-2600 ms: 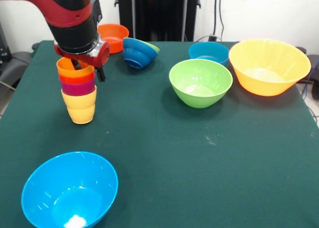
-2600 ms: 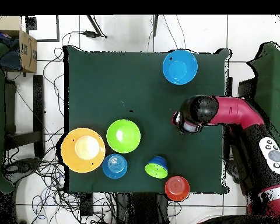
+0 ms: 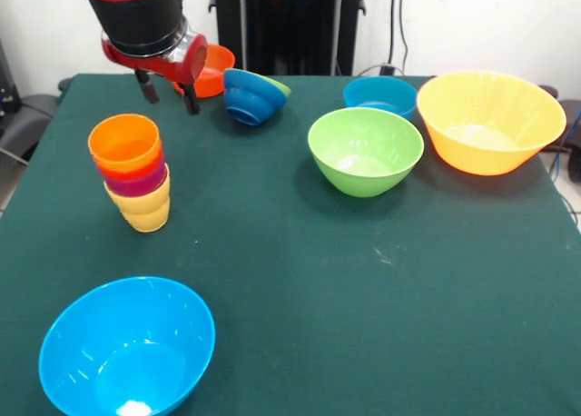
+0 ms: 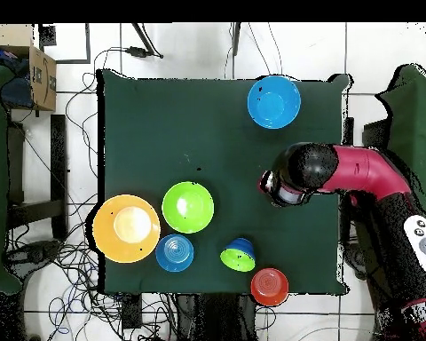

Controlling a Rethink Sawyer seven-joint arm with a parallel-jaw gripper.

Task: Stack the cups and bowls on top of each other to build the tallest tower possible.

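The tower (image 3: 132,172) is a stack of nested cups on the left of the table: an orange cup on top, then red-orange, purple and yellow ones. It leans slightly to the left. My gripper (image 3: 166,91) hangs open and empty above and behind the stack, clear of it. In the overhead view my arm (image 4: 307,169) covers the stack. The bowls stand apart on the table: light blue (image 3: 127,348), green (image 3: 365,150), orange-yellow (image 3: 490,121), small blue (image 3: 379,95), orange-red (image 3: 211,68), and a dark blue one with a green one nested in it, tipped on its side (image 3: 254,96).
The green table (image 3: 300,280) ends close behind the orange-red bowl. In the overhead view the light blue bowl (image 4: 273,101) sits near one table edge and the orange-red bowl (image 4: 269,286) at the edge by the robot's base. Cables lie on the floor around the table.
My gripper was down at the top orange cup. It has let go and risen almost straight up. The stack now stands free and its top has shifted left.
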